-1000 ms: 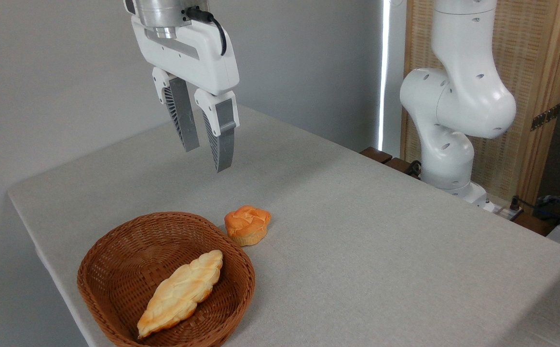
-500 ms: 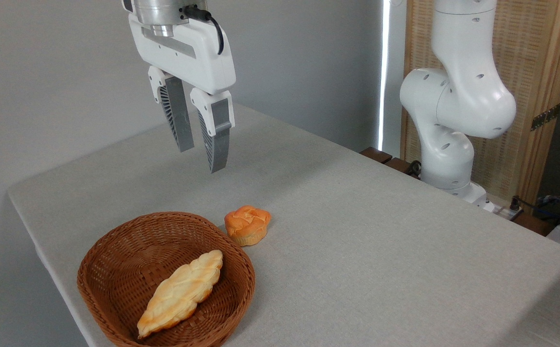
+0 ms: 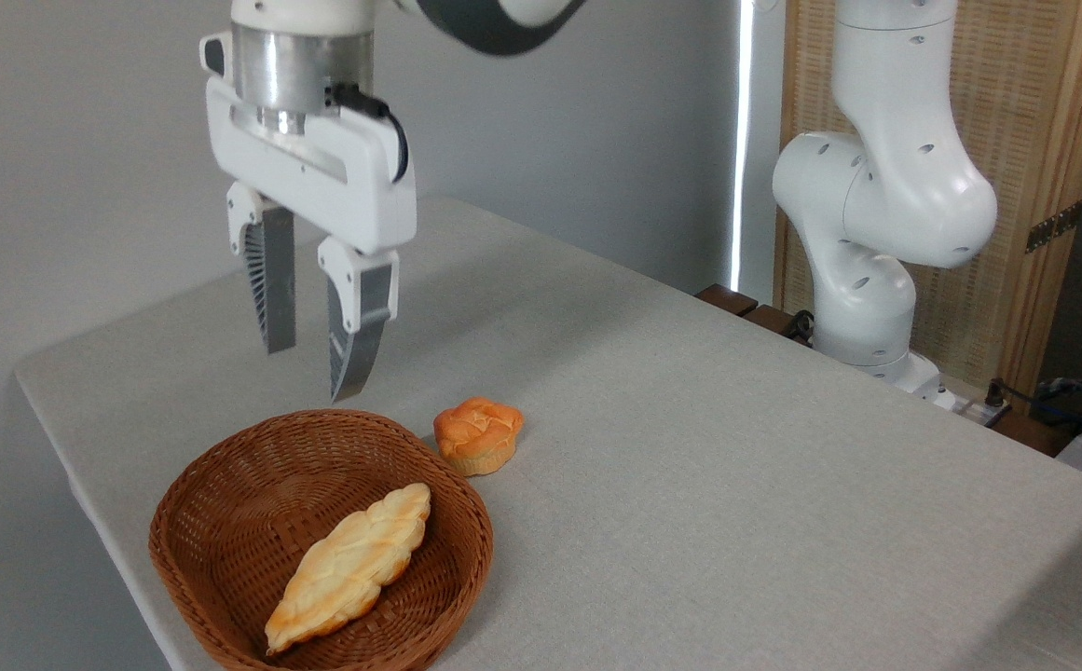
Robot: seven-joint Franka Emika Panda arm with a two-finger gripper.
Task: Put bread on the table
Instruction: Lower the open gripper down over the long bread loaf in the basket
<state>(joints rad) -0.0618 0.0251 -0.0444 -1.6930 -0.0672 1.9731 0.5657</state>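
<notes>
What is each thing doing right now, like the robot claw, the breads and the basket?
gripper: open, empty, hanging above the basket's far rim.
bread: lying flat inside the basket, untouched.
basket: upright on the table, holding the bread.
orange bun: sitting on the table beside the basket.

I have the gripper (image 3: 312, 368) hanging in the air above the far rim of the basket (image 3: 224, 466), touching nothing. Its two grey fingers (image 3: 270, 298) point straight down with a clear gap between them, holding nothing. The white hand body sits under a silver wrist flange, with a black cable looping at its side. My arm's base column (image 3: 876, 214) stands well to the right of the basket, upright.
</notes>
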